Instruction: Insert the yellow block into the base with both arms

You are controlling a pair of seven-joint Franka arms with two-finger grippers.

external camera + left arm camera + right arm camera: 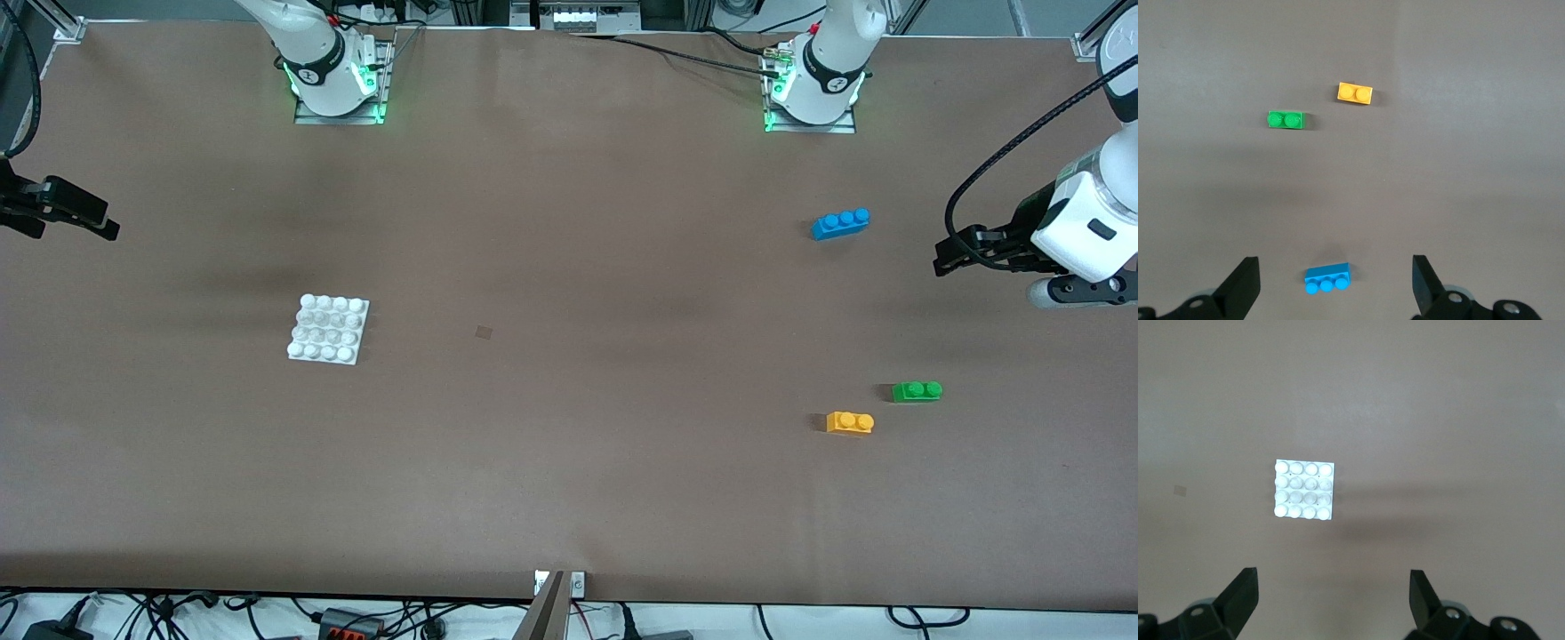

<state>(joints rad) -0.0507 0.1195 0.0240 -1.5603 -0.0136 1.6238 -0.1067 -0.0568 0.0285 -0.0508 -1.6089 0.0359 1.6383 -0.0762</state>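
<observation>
The yellow block [850,422] lies on the table toward the left arm's end, studs up; it also shows in the left wrist view [1355,93]. The white base [329,330] lies flat toward the right arm's end and shows in the right wrist view [1304,489]. My left gripper [944,258] is open and empty, high over the table at its arm's end, apart from the block; its wide gap shows in its wrist view [1335,261]. My right gripper [107,227] [1333,577] is open and empty at its end of the table, apart from the base.
A green two-stud brick [917,391] lies beside the yellow block, slightly farther from the front camera [1285,120]. A blue three-stud brick [840,223] lies farther still, near the left arm's base [1327,279]. A small dark mark [484,332] is on the brown table.
</observation>
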